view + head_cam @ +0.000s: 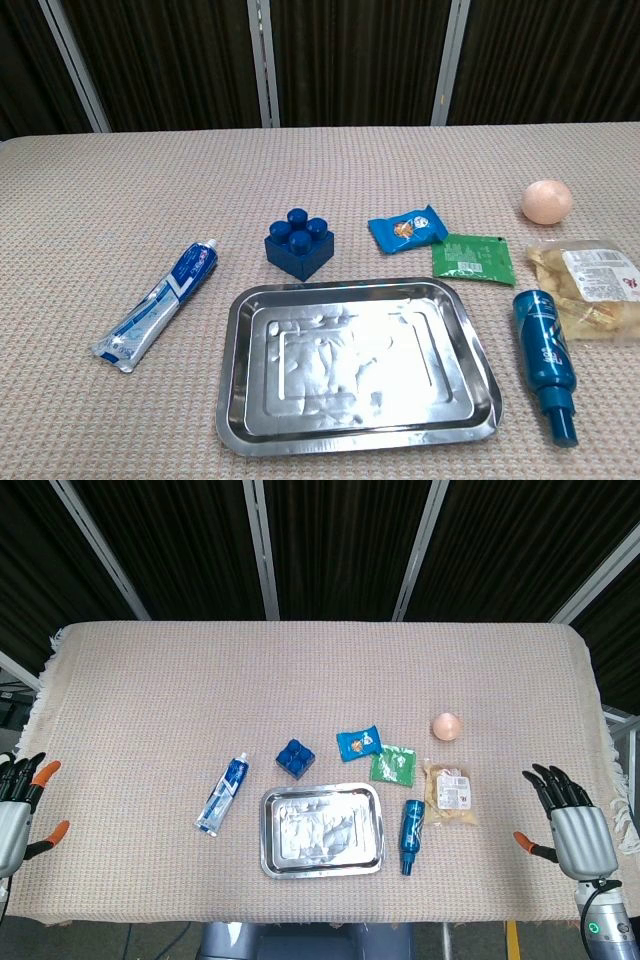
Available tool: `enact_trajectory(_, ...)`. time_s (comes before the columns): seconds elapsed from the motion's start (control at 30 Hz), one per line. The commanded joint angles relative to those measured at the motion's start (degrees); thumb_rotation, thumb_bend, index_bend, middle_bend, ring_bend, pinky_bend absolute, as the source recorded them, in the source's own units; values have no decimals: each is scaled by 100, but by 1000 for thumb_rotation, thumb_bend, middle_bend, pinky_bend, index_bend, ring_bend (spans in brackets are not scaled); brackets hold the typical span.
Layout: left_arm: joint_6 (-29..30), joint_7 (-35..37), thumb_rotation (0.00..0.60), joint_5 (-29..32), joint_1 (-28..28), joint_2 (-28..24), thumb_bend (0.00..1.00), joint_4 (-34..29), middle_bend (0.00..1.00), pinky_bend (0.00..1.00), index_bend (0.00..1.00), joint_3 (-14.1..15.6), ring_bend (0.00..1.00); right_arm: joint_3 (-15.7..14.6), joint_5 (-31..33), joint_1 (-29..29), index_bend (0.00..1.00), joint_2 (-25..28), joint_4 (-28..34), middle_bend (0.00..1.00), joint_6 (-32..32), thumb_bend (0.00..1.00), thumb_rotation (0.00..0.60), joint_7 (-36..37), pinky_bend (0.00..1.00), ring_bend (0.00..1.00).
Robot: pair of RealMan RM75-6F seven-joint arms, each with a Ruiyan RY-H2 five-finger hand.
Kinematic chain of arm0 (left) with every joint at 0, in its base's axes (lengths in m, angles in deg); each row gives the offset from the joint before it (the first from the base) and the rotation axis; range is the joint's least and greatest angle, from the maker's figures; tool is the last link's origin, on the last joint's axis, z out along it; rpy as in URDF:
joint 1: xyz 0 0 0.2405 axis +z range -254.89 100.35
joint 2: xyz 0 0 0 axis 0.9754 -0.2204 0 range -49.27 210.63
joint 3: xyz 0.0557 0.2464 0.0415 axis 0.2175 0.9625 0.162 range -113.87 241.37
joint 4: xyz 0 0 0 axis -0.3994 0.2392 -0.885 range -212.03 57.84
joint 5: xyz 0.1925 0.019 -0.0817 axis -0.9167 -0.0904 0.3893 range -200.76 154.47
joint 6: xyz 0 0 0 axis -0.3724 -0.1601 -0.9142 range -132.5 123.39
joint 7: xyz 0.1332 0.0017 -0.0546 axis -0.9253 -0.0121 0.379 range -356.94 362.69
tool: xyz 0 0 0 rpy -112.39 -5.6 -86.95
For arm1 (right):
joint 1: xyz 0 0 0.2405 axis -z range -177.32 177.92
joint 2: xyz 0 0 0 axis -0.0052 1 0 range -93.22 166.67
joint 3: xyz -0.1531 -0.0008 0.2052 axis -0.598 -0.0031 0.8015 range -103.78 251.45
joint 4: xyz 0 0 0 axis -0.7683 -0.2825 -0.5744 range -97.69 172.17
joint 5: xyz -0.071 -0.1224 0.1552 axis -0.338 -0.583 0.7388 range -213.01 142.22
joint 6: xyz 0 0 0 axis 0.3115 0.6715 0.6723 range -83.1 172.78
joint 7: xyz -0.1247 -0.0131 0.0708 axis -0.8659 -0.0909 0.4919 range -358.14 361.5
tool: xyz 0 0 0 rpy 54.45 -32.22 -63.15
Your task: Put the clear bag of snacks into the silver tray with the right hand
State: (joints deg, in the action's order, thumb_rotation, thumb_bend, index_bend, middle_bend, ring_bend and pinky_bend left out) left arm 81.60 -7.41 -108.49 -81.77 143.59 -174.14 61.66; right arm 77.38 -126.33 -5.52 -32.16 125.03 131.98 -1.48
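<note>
Since nothing is grasped yet, our right robot hand (575,825) hovers spread and empty above the table (150,700) edge, near the clear plastic bag of pale snacks (451,794), beside the blue bottle (411,836) flanking the shiny silver rectangular metal tray (322,865).

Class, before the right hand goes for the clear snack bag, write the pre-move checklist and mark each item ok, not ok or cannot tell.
1. Right hand free and fingers apart: ok, it holds nothing.
2. Clear bag of snacks reachable side: ok, it lies flat on the cloth between that hand and the silver tray.
3. Tray free to receive: ok, nothing lies in it.
4. Path from bag to tray: not ok, the blue bottle lies between them, so lift over it.
5. Neighbours clear of the bag: cannot tell, the green packet sits close to its upper corner.
6. Left hand out of the way: ok, at the far edge.
</note>
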Motion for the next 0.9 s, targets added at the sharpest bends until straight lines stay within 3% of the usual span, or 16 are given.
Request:
enact_trajectory(0.03,-22,22,599,12,-8,7,236,-1,37,0,140,-2,42,-10,-7,-15,141,30,38,111,-26,20,600,-12,248,94)
enact_trajectory(0.9,91,-21,600,-110,36,-31,238,-60,42,0,152,20,46,-81,-78,-89,139,95,118,108,-157,20,600,-15,248,94)
